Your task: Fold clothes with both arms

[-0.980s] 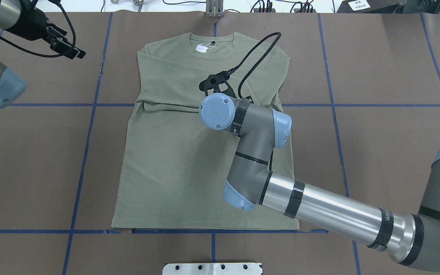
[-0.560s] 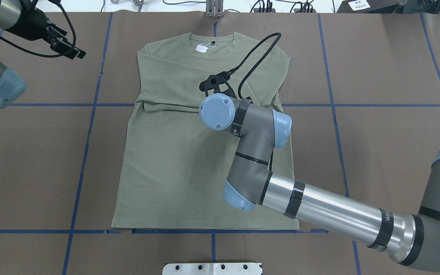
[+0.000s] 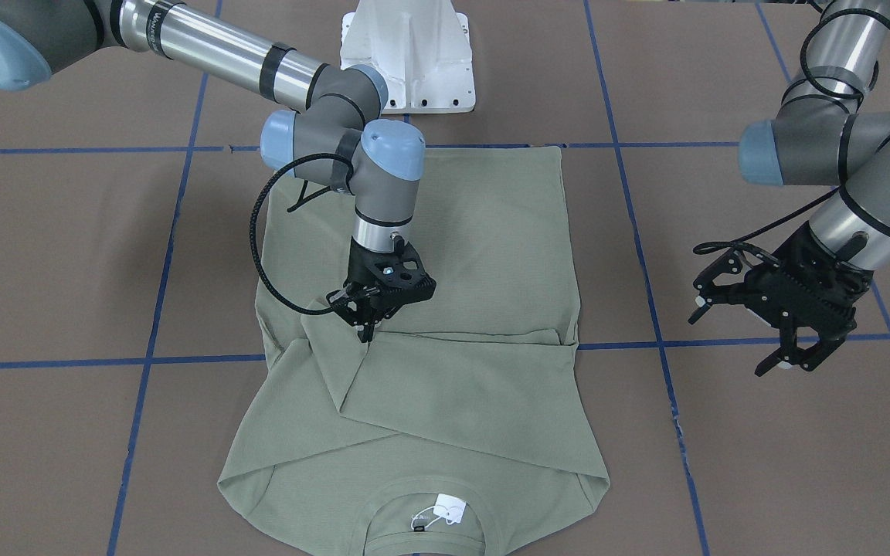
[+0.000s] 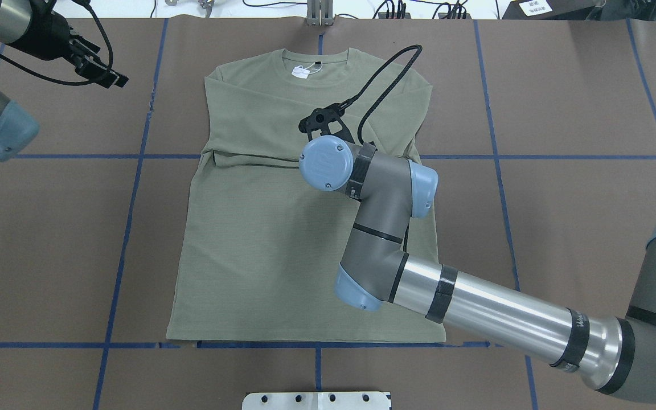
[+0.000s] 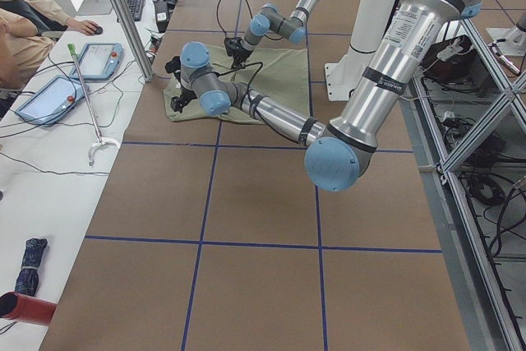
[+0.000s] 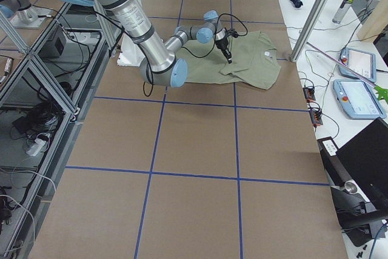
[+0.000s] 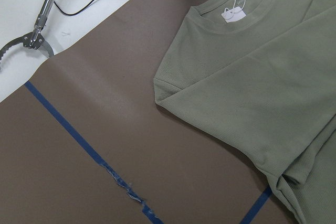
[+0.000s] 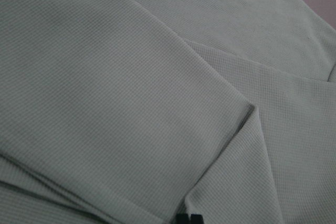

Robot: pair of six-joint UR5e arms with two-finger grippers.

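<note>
The sage shirt (image 4: 259, 256) lies flat on the counter (image 4: 561, 102); the right hand (image 3: 368, 330) pinches its folded-in sleeve cuff (image 8: 215, 145), the left hand (image 3: 799, 351) hangs spread, well aside. Rising unreleased could drag that fold open.

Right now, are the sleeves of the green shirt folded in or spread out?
Folded in. Both sleeves lie across the chest of the shirt; neither sticks out past its sides.
</note>
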